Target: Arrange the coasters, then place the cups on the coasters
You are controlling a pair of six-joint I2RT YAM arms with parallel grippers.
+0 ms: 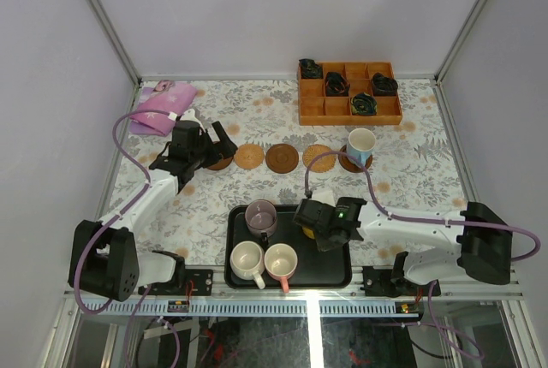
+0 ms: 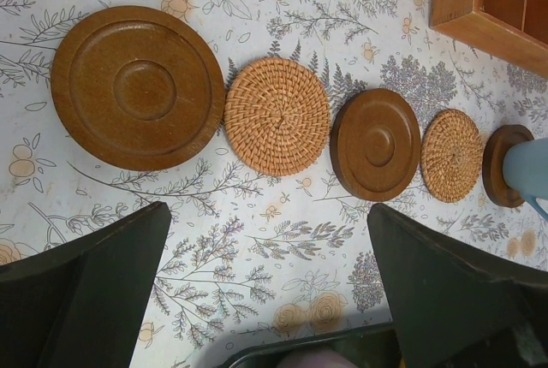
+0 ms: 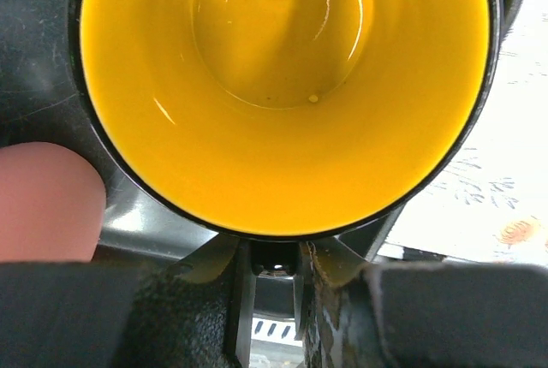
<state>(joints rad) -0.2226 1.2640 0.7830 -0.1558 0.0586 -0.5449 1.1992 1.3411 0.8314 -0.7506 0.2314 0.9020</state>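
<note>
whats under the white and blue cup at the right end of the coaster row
A dark wood coaster; part of its rim shows beside the cup. The coaster's middle is covered by the cup, so anything else beneath it cannot be seen.

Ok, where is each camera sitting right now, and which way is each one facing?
Top external: above and behind the arm bases, looking down on the table; both arms, left hand and right hand show.
Left wrist: on the left arm, facing down at the coasters in their row; its two fingers frame the bottom.
Right wrist: looking straight into the yellow cup; its fingers at the bottom edge.
Shared: top and left wrist both see the coasters, orange box and the white cup on the end coaster.
</note>
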